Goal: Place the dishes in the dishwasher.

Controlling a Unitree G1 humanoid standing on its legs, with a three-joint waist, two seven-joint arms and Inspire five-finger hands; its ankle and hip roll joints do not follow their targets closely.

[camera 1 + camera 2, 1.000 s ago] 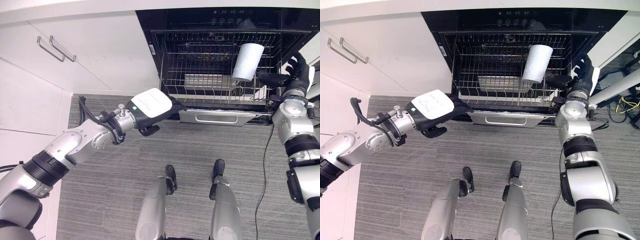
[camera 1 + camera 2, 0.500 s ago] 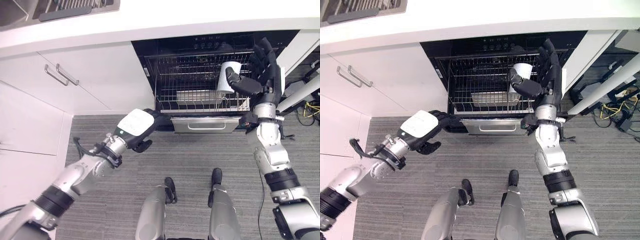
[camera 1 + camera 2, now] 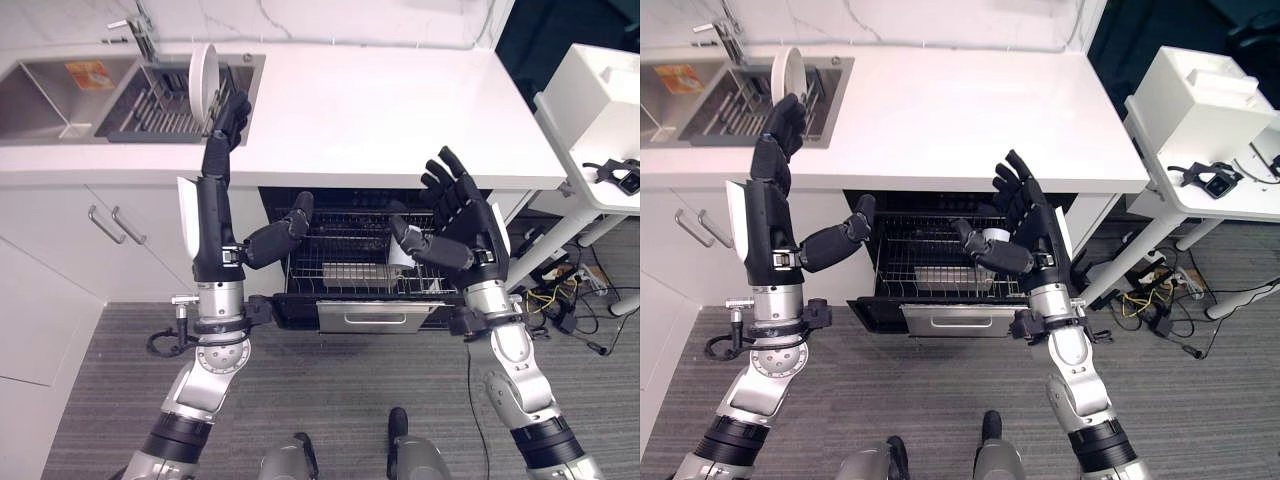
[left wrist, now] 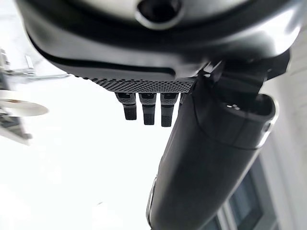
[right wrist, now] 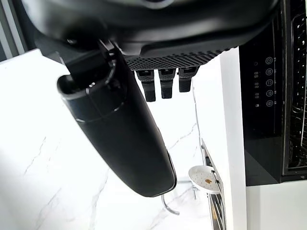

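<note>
In the left eye view, the left hand [image 3: 222, 128] is raised before the desk [image 3: 400, 110], fingers straight, nothing held. A white plate [image 3: 203, 73] stands on edge in the sink rack [image 3: 160, 100], long axis upright.

In the right eye view, the right hand [image 3: 1025, 225] is spread open and empty before the open dishwasher [image 3: 940, 262], where a white cup [image 3: 997, 238] is seen behind the thumb.

In the right wrist view, the plate's face shows a brown spot. No writing can be read.

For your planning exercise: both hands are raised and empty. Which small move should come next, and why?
Probably reach the left hand to the white plate upright in the sink rack. That hand is open and close beside it, and the dishwasher rack below stands pulled out.
</note>
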